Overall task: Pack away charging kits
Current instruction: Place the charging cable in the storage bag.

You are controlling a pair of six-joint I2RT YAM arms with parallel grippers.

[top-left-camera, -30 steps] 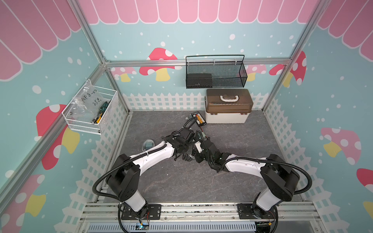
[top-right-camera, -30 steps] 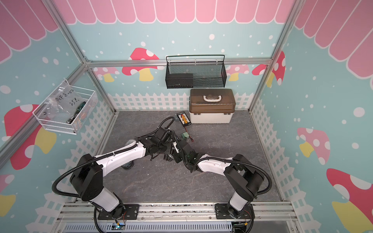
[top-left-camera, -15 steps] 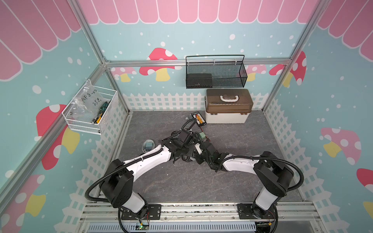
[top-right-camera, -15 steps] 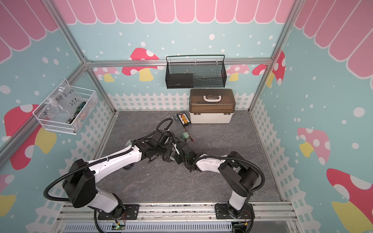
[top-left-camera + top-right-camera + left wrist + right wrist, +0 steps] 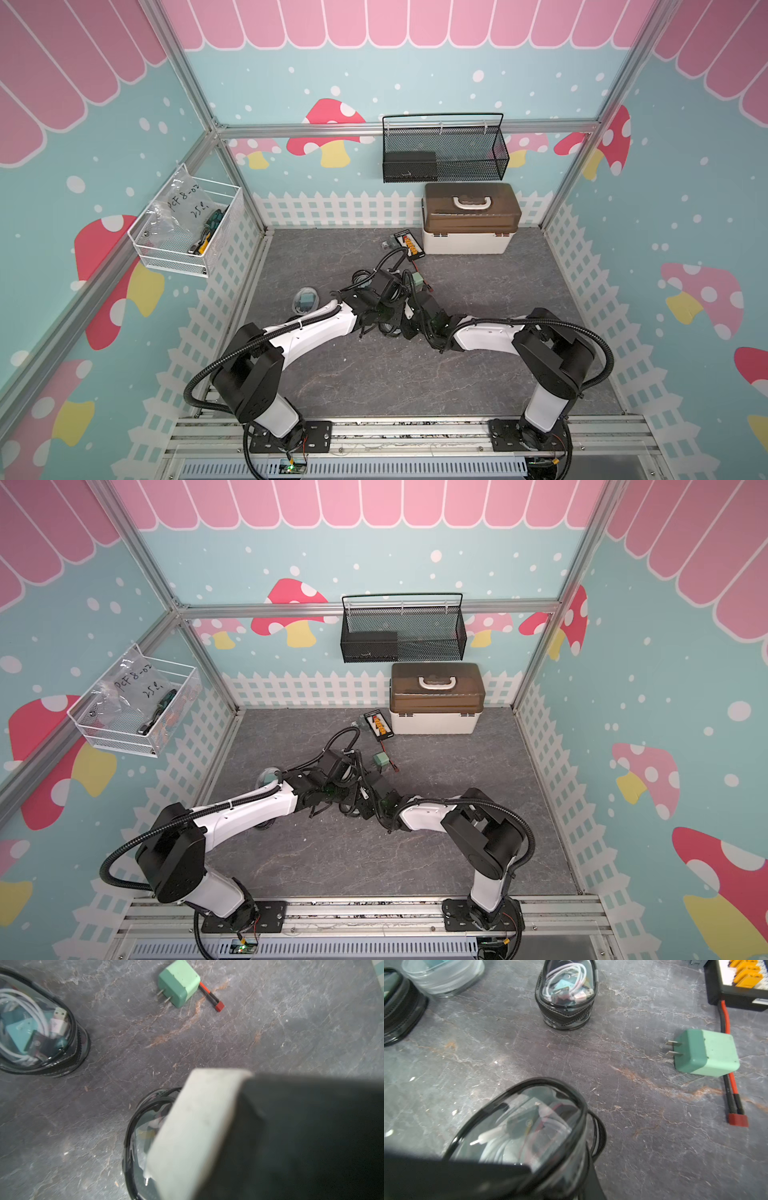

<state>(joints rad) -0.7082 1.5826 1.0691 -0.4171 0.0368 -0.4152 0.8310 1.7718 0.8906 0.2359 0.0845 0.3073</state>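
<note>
Looking down on a grey stone-patterned table [image 5: 374, 386] ringed by a printed picket fence. Finding the white box with brown lid [image 5: 469, 220] sitting at the back with its lid on, under a black mesh basket [image 5: 444, 153] hanging on the back wall. Seeing a white wire basket [image 5: 187, 232] hanging on the left wall. Finding both arms stretched to the middle, with the left gripper [image 5: 384, 323] and right gripper [image 5: 411, 329] meeting low over the table, close together. Reading both claws as fully closed. Seeing the left finger pad [image 5: 197, 1126] lying across a clear black-trimmed pouch [image 5: 519, 1126] holding coiled white cable. Seeing the right claw's dark finger crossing the near edge of what looks like the same pouch, yet failing to tell whether either claw is actually pinching it. Spotting another kit pouch [image 5: 566, 993] standing apart on the table with white cable and a teal adapter inside. Spotting a third pouch [image 5: 398, 1005] farther off, and a frosted pouch [image 5: 305, 300] lying beside the left forearm. Noting the flat black board [image 5: 409, 243] lying just left of the box. Picking out one loose teal plug adapter [image 5: 178, 982] lying on its side across the board's red-black wire [image 5: 729, 1084], prongs bare, outside every pouch.
</note>
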